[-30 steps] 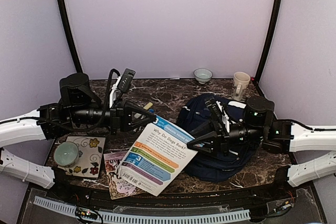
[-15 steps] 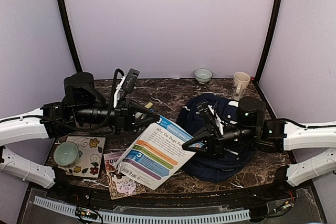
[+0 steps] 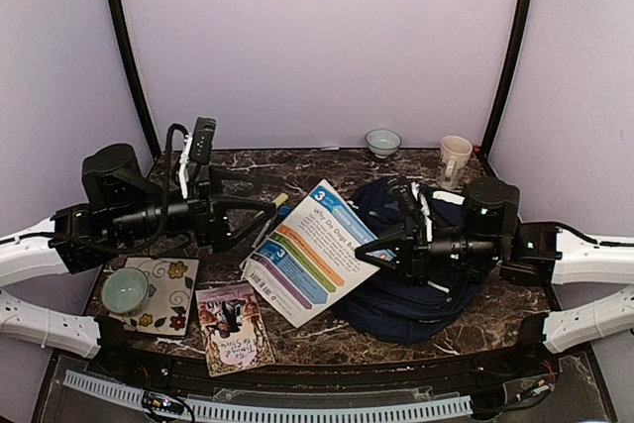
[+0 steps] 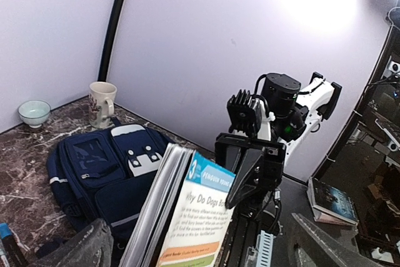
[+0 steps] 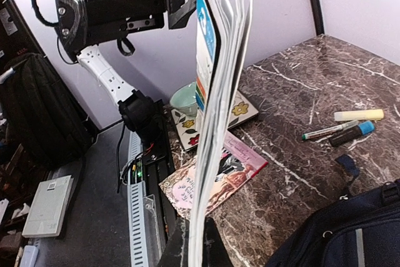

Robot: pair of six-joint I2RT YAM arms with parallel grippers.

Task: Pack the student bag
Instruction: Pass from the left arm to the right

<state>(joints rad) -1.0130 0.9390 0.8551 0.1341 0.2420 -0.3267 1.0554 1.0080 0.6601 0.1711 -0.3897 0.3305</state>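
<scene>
The backpack (image 3: 416,306) lies on the right side of the table (image 3: 317,170), beneath the right arm. A book (image 3: 312,250), tilted just left of it, is clamped at its edge by the right gripper (image 3: 376,252). The left gripper (image 3: 269,217) stands spread wide, grasping nothing, near the book's left edge.

right tool (image 3: 384,251): pinching booklet (image 3: 309,253) | left tool (image 3: 260,219): spread wide | student bag (image 3: 411,299): under right arm
</scene>
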